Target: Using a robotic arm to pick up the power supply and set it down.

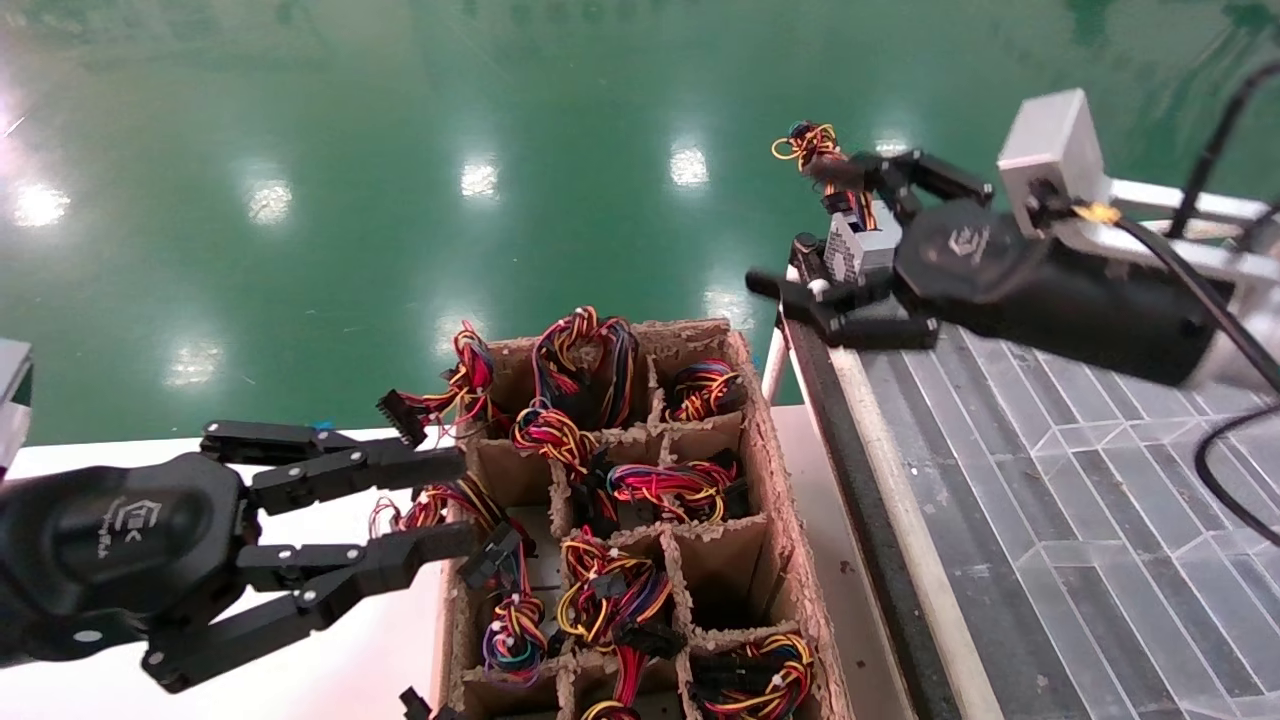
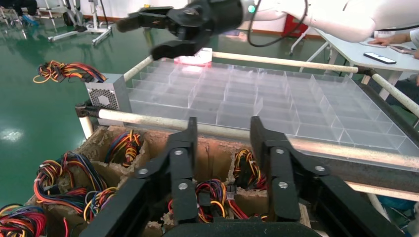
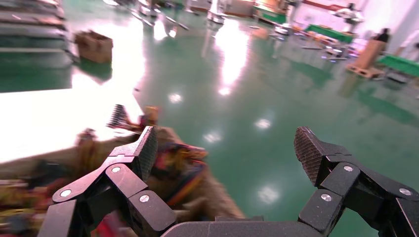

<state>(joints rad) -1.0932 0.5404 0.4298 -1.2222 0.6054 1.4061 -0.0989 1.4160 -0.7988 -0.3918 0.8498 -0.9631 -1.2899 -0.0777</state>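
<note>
Glossy green floor (image 1: pixel 400 150) fills the background, with ceiling lights mirrored in it. On the robot's right stands a tray (image 2: pixel 276 106) of clear plastic cells, rimmed by pale bars; in the head view it shows as a grey gridded surface (image 1: pixel 1050 450). The power supply (image 2: pixel 107 94) sits at the tray's far left corner, by the rim bar. Its perforated vent face (image 1: pixel 850 250) is turned toward the left, and in the left wrist view a round fan grille faces that camera. Its wire bundle (image 1: pixel 808 142) of red, yellow, orange and black runs out from the far side, away from the robot and off the tray over the floor, so box and wires lie along a line heading away from the robot.

In the head view the right gripper (image 1: pixel 850 240) sits right at the supply, its fingers spread wide with one on either side of the box; the left wrist view shows it a little above and apart, holding nothing. Its own wrist view shows both fingertips (image 3: pixel 309 153) far apart with mostly floor between them.

Left of the tray stands a brown cardboard box (image 1: pixel 770 480) split into compartments, most stuffed with coloured wire bundles. The left gripper (image 1: pixel 455 505) hovers at the box's left edge, fingers parted and empty.
</note>
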